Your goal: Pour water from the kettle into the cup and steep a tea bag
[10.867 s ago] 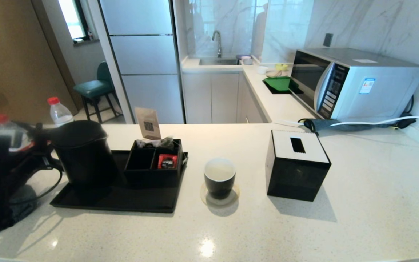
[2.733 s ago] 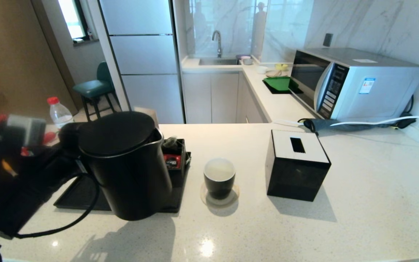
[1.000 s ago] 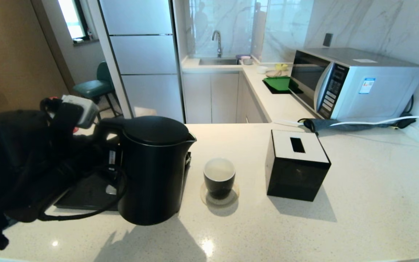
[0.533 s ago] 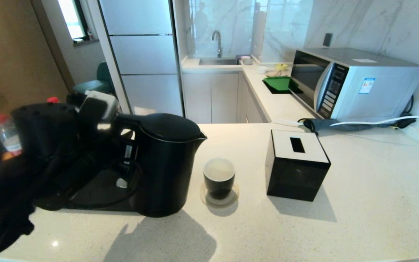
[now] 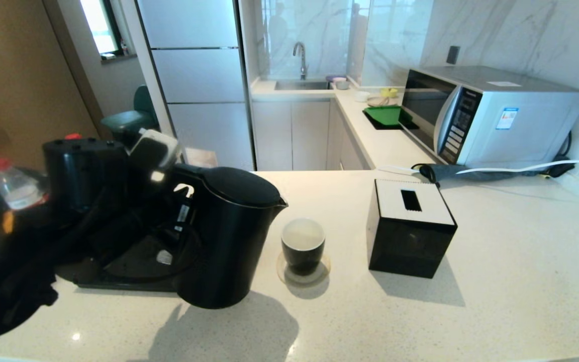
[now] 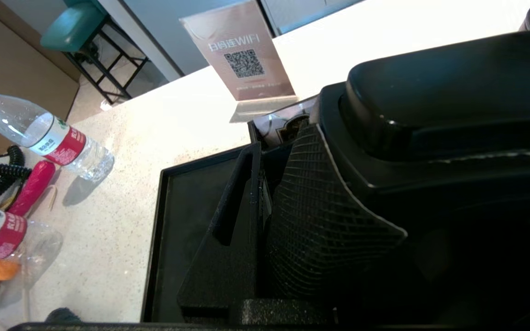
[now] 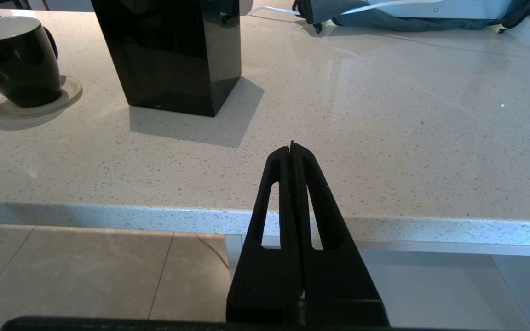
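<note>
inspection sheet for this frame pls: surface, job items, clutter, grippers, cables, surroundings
Surface: pale speckled counter, bare on the right side.
Job's things: kettle lifted, tilted slightly, spout toward the cup, which stands on a coaster. Pouring not seen. Tea bag not made out.
Clutter: black tray, tissue box, QR sign, two red-capped bottles.
Grippers: left gripper clamped on the kettle's handle; right gripper shut, empty, parked off the counter's near edge.
Cables: black cable looping by the kettle; white cable by the microwave.
Surroundings: microwave, sink, fridge, teal chair.
</note>
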Robot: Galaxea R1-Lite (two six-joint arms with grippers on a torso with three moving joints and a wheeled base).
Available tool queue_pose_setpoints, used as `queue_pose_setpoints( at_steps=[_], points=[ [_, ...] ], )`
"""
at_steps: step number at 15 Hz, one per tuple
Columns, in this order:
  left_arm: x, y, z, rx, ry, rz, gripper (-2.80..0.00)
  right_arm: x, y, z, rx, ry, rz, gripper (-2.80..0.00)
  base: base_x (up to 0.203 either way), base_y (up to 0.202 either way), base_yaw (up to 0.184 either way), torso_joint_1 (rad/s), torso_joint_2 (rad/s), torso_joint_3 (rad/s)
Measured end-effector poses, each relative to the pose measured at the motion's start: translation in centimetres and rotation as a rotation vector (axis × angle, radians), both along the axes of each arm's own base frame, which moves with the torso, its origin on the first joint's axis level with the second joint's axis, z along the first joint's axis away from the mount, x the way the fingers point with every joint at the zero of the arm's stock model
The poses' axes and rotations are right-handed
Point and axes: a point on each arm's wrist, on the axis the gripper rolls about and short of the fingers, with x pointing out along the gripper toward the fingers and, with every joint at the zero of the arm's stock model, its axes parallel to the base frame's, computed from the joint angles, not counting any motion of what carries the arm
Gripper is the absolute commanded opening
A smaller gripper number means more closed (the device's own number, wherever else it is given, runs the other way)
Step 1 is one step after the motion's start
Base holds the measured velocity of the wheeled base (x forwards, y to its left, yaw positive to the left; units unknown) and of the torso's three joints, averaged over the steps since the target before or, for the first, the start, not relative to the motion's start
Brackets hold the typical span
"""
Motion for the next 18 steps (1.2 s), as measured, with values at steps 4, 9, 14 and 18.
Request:
queue_pose_setpoints(
  at_steps=[4, 9, 14, 18],
  points=[
    [0.3, -0.1, 0.4, 0.042, 0.011, 0.005, -2.80, 0.0, 0.0, 0.0, 0.000, 0.000, 0.000, -2.80, 0.000, 0.000, 0.000, 0.000, 0.00, 0.000],
    [0.9, -0.8, 0.7, 0.085, -0.006, 0.067, -2.80, 0.0, 0.0, 0.0, 0.000, 0.000, 0.000, -2.80, 0.000, 0.000, 0.000, 0.000, 0.00, 0.000],
    [1.2, -2.4, 0.6, 0.104, -0.015, 0.098, -2.80, 0.0, 0.0, 0.0, 0.000, 0.000, 0.000, -2.80, 0.000, 0.000, 0.000, 0.000, 0.00, 0.000],
    [1.3, -3.2, 0.5, 0.130, -0.016, 0.111, -2.80, 0.0, 0.0, 0.0, 0.000, 0.000, -0.001, -2.80, 0.000, 0.000, 0.000, 0.000, 0.00, 0.000]
  ],
)
